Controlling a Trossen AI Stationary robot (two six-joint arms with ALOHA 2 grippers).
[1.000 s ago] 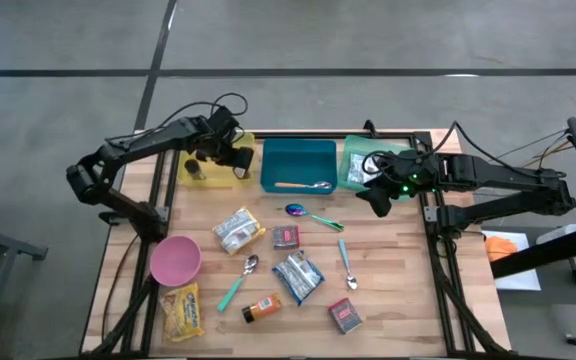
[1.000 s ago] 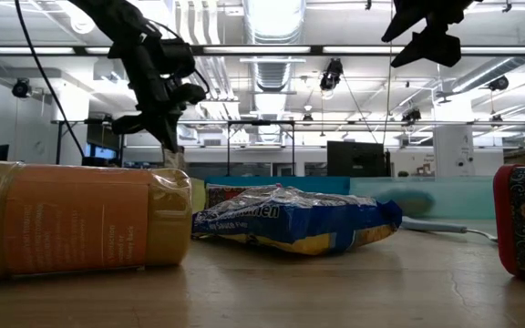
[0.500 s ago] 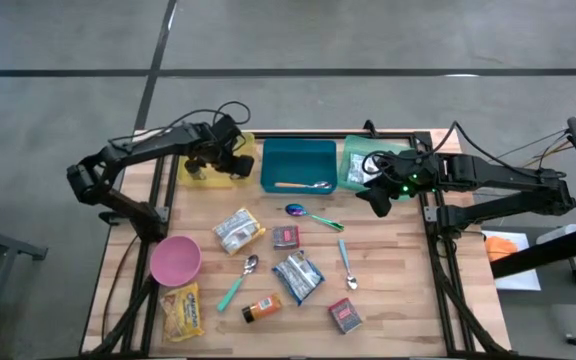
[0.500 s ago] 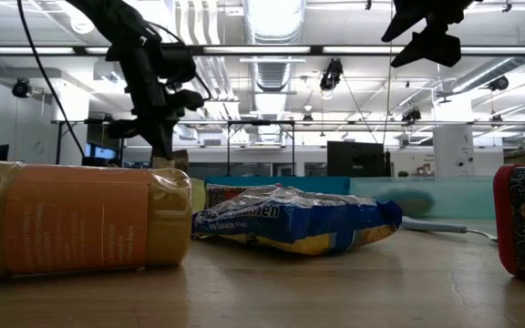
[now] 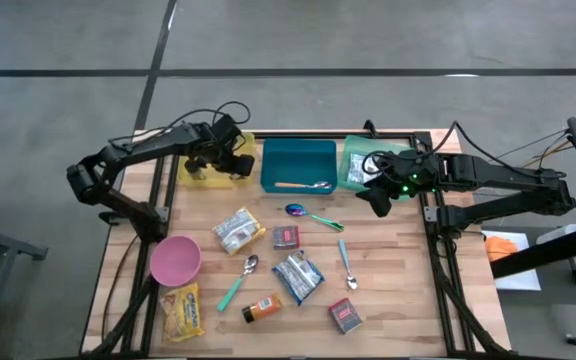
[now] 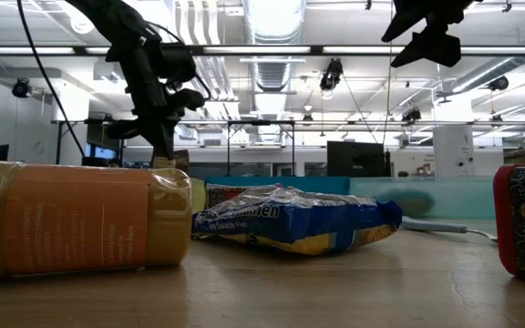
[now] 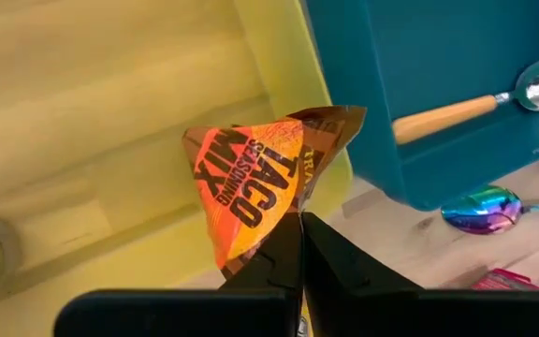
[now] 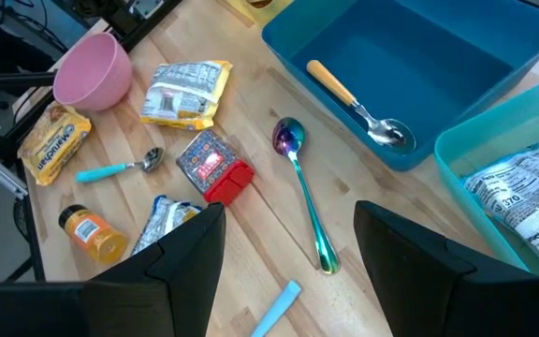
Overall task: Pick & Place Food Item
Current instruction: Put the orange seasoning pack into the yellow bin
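My left gripper [image 5: 230, 160] is shut on an orange-and-brown taco seasoning mix packet [image 7: 269, 178]. It hangs over the right side of the yellow bin [image 5: 204, 172] at the table's far left. In the low view this gripper [image 6: 162, 150] points down at the far left. My right gripper [image 8: 288, 234] stands open and holds nothing, high above the table beside the green bin [image 5: 360, 165] at the far right. The teal bin [image 5: 298, 165] between the two bins holds a wooden-handled spoon [image 7: 475, 103]. My left gripper pinches the packet's edge [image 7: 286, 217] at one tapering end between its two fingers [image 7: 279, 257]. The fingers come steeply from above. The packet reaches out beyond the fingertips, over the yellow bin's inside and its right wall. Whether it touches the bin I cannot tell.
On the wood lie a pink bowl [image 5: 175, 260], several snack packets [image 5: 238, 230], an orange bottle [image 5: 261, 308], two red boxes [image 5: 286, 237], a rainbow spoon [image 5: 303, 211] and two turquoise-handled spoons [image 5: 238, 285]. The green bin holds a silver packet [image 8: 531, 187].
My left gripper has eased slightly down over the yellow bin. It carries the packet with it and stays shut on it.
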